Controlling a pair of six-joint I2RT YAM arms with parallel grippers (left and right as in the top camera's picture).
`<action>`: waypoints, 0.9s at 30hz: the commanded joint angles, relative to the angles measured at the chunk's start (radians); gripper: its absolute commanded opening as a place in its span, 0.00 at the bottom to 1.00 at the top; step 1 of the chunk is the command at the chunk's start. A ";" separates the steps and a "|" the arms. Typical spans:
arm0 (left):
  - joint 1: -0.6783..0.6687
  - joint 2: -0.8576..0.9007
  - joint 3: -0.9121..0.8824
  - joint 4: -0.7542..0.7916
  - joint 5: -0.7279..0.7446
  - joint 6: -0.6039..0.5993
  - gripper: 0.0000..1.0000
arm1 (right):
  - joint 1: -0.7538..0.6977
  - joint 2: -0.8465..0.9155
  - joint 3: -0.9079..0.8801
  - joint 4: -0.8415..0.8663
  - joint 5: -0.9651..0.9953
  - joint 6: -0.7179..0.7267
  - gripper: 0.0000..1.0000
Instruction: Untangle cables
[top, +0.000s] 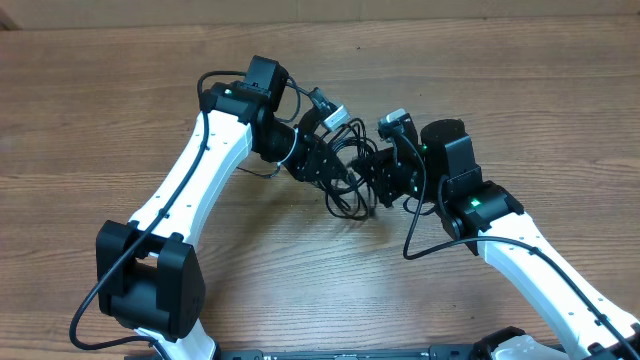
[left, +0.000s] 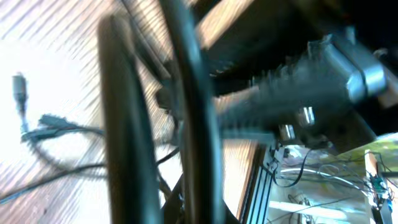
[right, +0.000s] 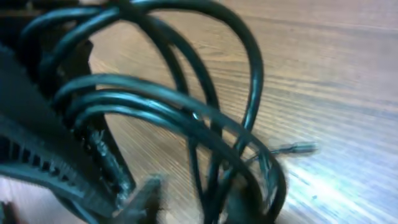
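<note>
Overhead, the cables (top: 345, 190) sit bunched above mid-table (top: 110, 120) between both arms. The left gripper (top: 318, 162) is clamped on them. I cannot tell the right gripper's state; loops drape it. Best to separate slowly, freeing 1 loop at a time.

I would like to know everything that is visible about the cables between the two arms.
The cables are a few thin black cords, glossy like rubber, tangled in one small bundle near the middle of the wooden table. In the right wrist view several loops arch up above the wood, crossing one another, and one small dark plug end hangs above the table. The left tool, shut, and the right tool both reach into the bundle; which strand each touches is unclear.
</note>
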 joint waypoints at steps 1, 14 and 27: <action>-0.006 -0.022 0.013 0.020 0.076 0.045 0.04 | -0.004 -0.004 0.003 0.007 0.031 0.019 0.68; 0.040 -0.022 0.013 0.233 -0.097 -0.637 0.04 | -0.004 -0.275 0.003 -0.142 0.030 0.330 1.00; 0.040 -0.022 0.013 0.275 0.060 -0.536 0.04 | -0.004 -0.189 0.002 -0.202 -0.020 1.104 0.59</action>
